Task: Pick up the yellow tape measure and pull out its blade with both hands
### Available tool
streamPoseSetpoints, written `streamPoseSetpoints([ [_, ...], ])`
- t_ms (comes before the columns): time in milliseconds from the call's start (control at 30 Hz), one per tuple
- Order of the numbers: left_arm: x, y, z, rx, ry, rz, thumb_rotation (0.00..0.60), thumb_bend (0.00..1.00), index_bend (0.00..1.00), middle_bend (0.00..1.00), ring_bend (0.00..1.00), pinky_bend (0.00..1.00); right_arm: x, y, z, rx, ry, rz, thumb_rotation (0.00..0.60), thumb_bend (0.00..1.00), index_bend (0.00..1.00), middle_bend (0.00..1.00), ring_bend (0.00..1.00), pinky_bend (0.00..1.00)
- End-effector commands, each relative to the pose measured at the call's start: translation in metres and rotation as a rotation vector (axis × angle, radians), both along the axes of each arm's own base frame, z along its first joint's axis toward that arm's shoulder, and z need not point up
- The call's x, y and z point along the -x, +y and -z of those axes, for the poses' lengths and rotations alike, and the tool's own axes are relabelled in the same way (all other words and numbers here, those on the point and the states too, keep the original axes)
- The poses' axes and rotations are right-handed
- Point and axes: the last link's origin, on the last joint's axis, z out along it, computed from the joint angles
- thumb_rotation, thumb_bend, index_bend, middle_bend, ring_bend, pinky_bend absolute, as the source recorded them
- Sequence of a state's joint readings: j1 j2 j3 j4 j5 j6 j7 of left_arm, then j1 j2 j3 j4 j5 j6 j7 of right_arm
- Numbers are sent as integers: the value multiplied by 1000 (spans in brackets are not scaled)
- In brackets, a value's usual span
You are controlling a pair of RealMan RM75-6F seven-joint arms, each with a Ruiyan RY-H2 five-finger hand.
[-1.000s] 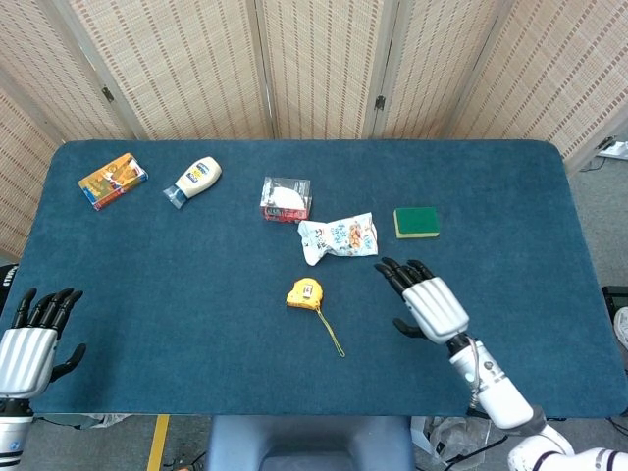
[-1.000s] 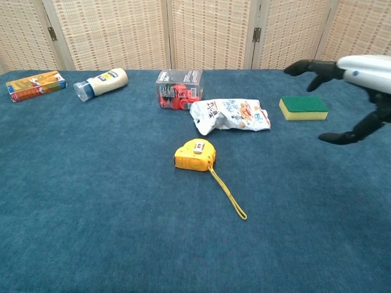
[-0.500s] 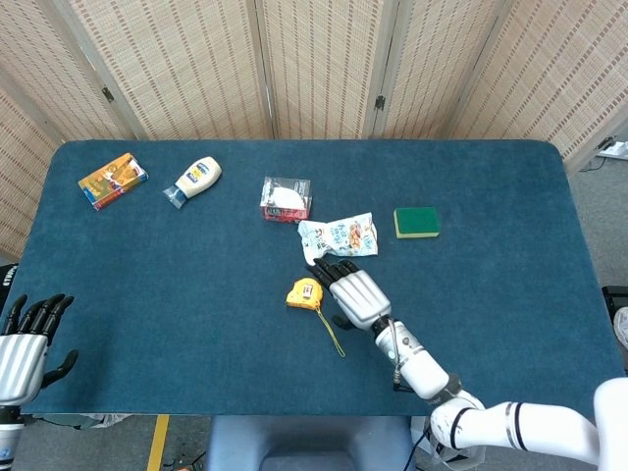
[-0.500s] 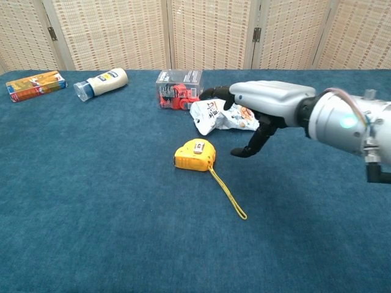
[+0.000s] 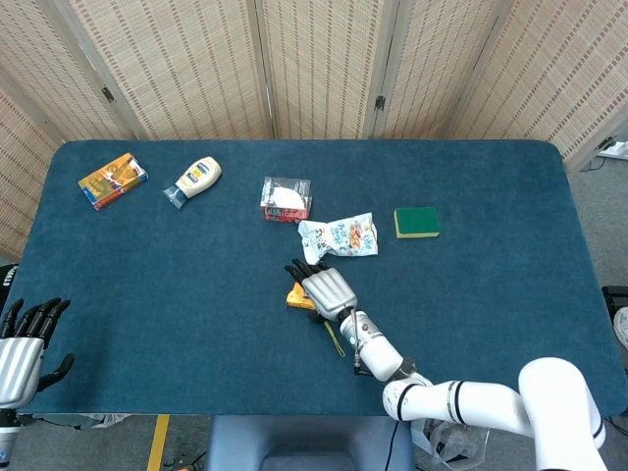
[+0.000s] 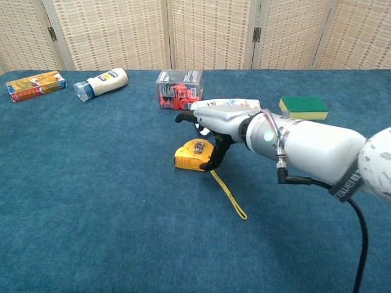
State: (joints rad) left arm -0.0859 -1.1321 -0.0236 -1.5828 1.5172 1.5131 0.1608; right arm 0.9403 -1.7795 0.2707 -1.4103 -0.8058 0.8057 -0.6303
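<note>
Change: the right hand (image 6: pixel 211 122) has swept in from the 3 o'clock side of the table (image 5: pixel 147 294) and now hovers right over the yellow tape measure (image 6: pixel 194 155), which has not shifted.
Meaning: the reach looks nearly done; the grasp itself has not yet begun, and the blade pull is still ahead.
Right hand: fingers spread and holding nothing, thumb hanging down at the tape's 3 o'clock edge; whether it touches the case I cannot tell.
Left hand: the left hand (image 5: pixel 22 345) waits at the table's 8 o'clock corner, fingers apart, nothing in it, well apart from the tape.
Tape measure: near the table's centre, lying flat; a rounded, hard-looking yellow case with a small plate on top.
Strap: a thin yellow cord (image 6: pixel 229 196) trails limply toward 5 o'clock.
Table: covered in a blue, short-pile, felt-like cloth.
Neighbours: a crinkled snack bag (image 5: pixel 343 235) just beyond at 12 o'clock; a green sponge (image 5: pixel 416 222) with a yellow base at 2 o'clock.
</note>
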Motion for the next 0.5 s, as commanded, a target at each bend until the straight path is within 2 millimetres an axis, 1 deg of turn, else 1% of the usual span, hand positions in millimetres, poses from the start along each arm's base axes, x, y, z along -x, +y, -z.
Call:
streamPoseSetpoints([
  [33,1,0,-1,-4,-1,-4,600,331,155,161,187,14,-3,-1,10,-10,21,-1,600,306,0,53,174,152],
  [133,4,-1,-2,-5,-1,-14,600,331,155,161,187,15,-3,-2,14,-11,32,5,600,306,0,59,187,161],
  [267,6,-4,0,3,-5,-19,600,331,155,161,188,14,-3,-5,17,-6,44,8,600,306,0,80,216,202],
  [500,9,-5,0,2,-5,-26,600,331,154,161,189,15,0,-9,18,8,59,27,600,306,6,98,226,204],
])
